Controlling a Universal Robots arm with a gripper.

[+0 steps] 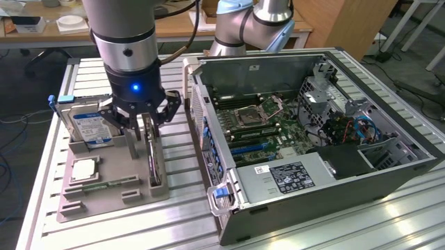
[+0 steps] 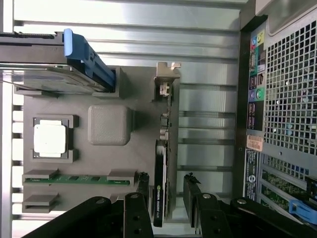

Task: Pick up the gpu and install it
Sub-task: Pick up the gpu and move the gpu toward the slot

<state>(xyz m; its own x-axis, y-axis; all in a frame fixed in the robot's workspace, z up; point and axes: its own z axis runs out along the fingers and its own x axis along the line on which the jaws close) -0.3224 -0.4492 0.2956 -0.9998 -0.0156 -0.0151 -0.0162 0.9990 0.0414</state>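
Soft, even light from overhead fills the exterior view, and the room is bright. The ribbed metal tabletop (image 1: 410,208) throws white glare just in front of the computer case (image 1: 313,208). The case's outer wall there lies in shade, and its inside is dimmer than the slats around it. A small blue lamp (image 1: 135,87) glows on the arm (image 1: 125,31) beside the case. In the wrist view, the tabletop (image 2: 124,10) away from the case burns out to white, and the black fingers (image 2: 133,213) look almost like silhouettes.
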